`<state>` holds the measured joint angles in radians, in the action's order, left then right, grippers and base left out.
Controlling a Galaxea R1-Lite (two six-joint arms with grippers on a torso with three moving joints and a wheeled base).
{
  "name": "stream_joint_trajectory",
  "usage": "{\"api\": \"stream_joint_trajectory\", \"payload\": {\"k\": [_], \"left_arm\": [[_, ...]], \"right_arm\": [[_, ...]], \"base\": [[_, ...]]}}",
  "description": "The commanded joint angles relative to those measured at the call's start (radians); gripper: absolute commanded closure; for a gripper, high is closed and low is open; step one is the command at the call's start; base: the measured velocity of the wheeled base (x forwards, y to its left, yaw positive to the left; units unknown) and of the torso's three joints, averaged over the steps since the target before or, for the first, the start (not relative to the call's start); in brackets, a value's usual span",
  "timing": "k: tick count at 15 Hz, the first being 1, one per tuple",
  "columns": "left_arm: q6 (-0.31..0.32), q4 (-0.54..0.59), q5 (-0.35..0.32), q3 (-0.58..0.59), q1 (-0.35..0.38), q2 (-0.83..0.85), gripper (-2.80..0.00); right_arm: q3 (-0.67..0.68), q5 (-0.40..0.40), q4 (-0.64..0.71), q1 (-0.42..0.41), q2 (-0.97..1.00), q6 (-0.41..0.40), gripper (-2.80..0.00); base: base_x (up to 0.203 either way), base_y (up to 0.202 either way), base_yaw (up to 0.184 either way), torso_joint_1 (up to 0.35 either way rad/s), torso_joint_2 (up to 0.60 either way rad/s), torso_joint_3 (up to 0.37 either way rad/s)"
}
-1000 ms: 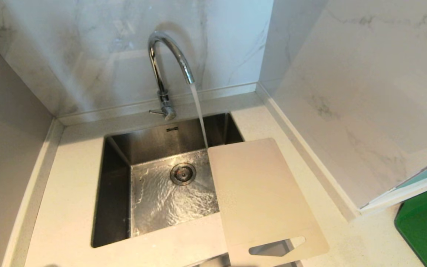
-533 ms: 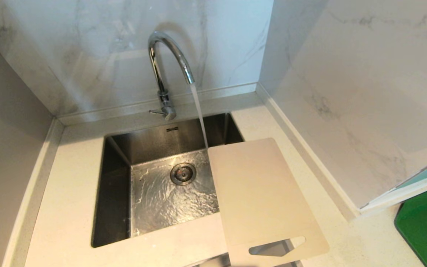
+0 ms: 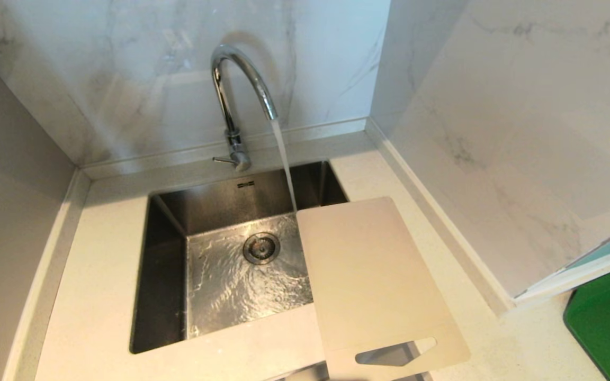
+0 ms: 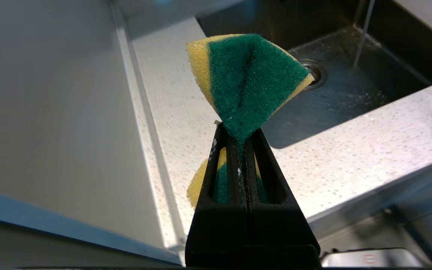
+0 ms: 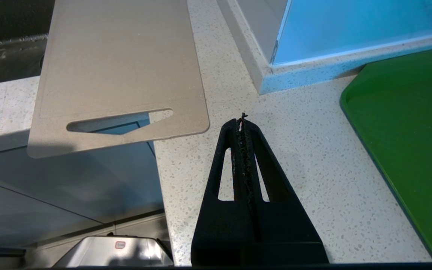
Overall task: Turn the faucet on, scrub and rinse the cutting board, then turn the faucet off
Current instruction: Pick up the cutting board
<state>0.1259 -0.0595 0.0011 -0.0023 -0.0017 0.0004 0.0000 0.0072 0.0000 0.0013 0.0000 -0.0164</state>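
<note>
Nothing on the counter [image 3: 98, 296] has shifted: faucet [image 3: 239, 79] running, cutting board [image 3: 374, 275] bridging the sink's [image 3: 167, 211] right front corner, left gripper [image 4: 238, 140] clamping the sponge [image 4: 248, 80], right gripper [image 5: 243, 123] shut, empty; scrubbing awaits.

We are in a kitchen: a steel sink [image 3: 167, 275] sits sunk into a pale speckled stone counter [image 3: 98, 296], a chrome faucet [image 3: 236, 100] runs water behind it, and marble-look walls [image 3: 125, 79] close the corner. Ahead of our left gripper [image 4: 238, 138], which pinches a scrubbing sponge [image 4: 246, 78], lies that sink.
</note>
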Motion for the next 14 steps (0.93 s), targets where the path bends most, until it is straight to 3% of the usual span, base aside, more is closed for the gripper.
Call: {"api": "stream_joint_trajectory", "payload": {"k": [1, 14], "left_arm": [[-0.110, 0.059, -0.005, 0.005, 0.000, -0.005, 0.00], [-0.115, 0.055, -0.004, 0.004, 0.002, -0.002, 0.00]], "right_arm": [[0.000, 0.000, 0.000, 0.000, 0.000, 0.000, 0.00], [0.000, 0.000, 0.000, -0.001, 0.000, 0.000, 0.00]], "base": [[0.000, 0.000, 0.000, 0.000, 0.00, 0.000], [0.000, 0.000, 0.000, 0.000, 0.00, 0.000]]}}
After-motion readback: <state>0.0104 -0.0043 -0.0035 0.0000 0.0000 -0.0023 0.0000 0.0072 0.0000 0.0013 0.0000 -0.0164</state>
